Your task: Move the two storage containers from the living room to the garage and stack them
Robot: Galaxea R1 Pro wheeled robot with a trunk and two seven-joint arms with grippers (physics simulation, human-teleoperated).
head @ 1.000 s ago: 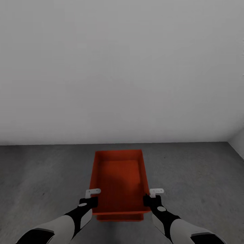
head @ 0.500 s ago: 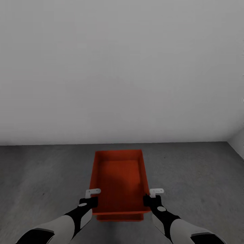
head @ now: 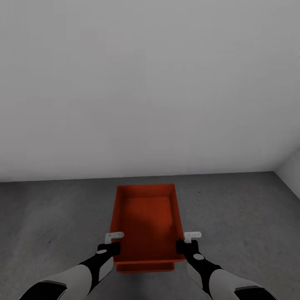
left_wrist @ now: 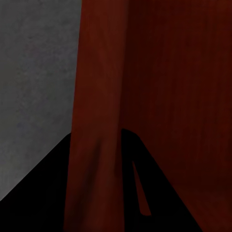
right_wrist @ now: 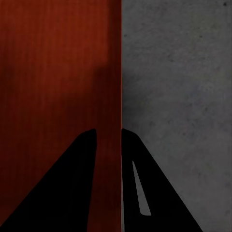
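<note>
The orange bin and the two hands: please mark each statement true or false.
1. Each hand grips one side wall of the orange bin. True: left hand, right hand.
2. The bin is full of objects. False: its inside is bare.
3. The floor is grey concrete. True.
4. A blue sofa stands behind the bin. False: a plain white wall is there.
5. An orange edge shows just below the bin's near wall. True.
</note>
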